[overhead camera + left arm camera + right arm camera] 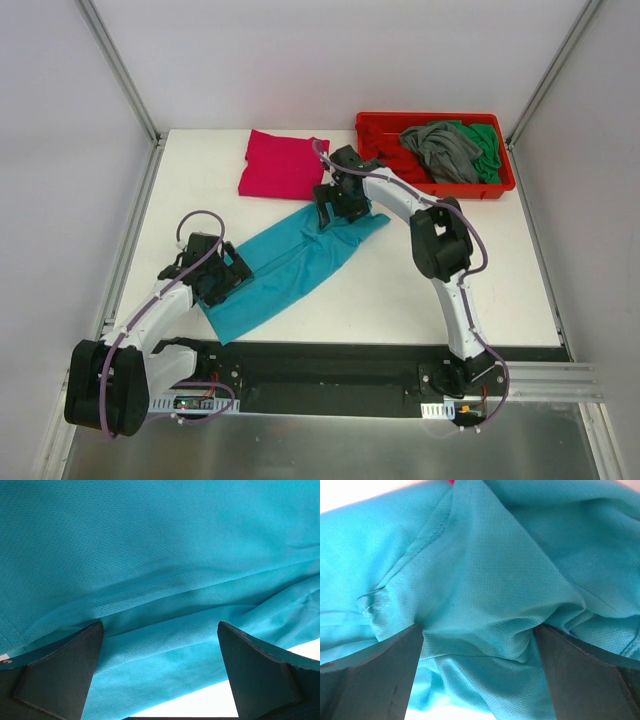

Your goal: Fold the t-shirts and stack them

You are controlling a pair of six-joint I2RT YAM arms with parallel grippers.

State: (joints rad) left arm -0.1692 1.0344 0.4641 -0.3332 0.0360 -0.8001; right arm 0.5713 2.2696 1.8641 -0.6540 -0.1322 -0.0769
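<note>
A teal-blue t-shirt [295,265] lies in a long diagonal band across the table middle. My left gripper [222,276] stands open over its near-left end, fingers spread wide with flat teal cloth [160,645] between them. At the far-right end my right gripper [335,205] is open too, its jaws pressed down on bunched teal fabric [480,630]. Behind it a folded magenta-pink t-shirt [280,165] lies flat. Grey [440,150] and green [487,145] t-shirts are heaped in the red tray [385,125].
The red tray stands at the table's back right corner. White table surface [450,290] lies right of the teal shirt. Metal frame posts rise at the back corners, and a black strip runs along the near edge by the arm bases.
</note>
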